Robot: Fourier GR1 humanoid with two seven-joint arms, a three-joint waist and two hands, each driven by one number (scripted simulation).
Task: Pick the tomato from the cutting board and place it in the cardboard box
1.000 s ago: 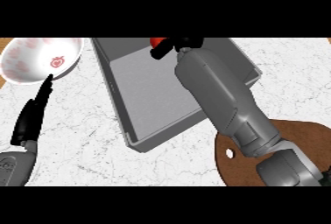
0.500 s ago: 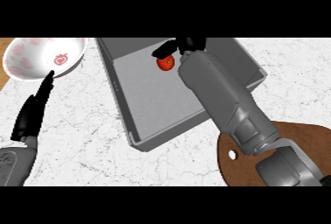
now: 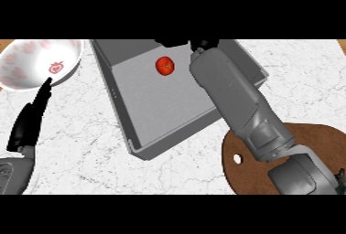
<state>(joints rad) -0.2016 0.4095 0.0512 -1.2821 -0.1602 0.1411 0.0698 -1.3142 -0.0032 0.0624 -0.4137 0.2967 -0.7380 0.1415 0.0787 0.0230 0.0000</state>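
**Tomato sits inside the box**

The tomato (image 3: 165,65) lies on the grey floor of the box (image 3: 169,114), free of any hand. It looks small, round, smooth and likely soft, so it could roll; best cupped around its middle. The right hand (image 3: 196,43) is just past it at the top edge, mostly cut off, fingers unreadable. The left hand (image 3: 30,121) rests straight-fingered, pointing at the bowl (image 3: 27,73). The cutting board (image 3: 250,171) is half hidden under the right forearm.

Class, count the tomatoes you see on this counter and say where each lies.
1. The tomato lies inside the grey box, near its far end, beside the right forearm; others may be hidden under that arm.
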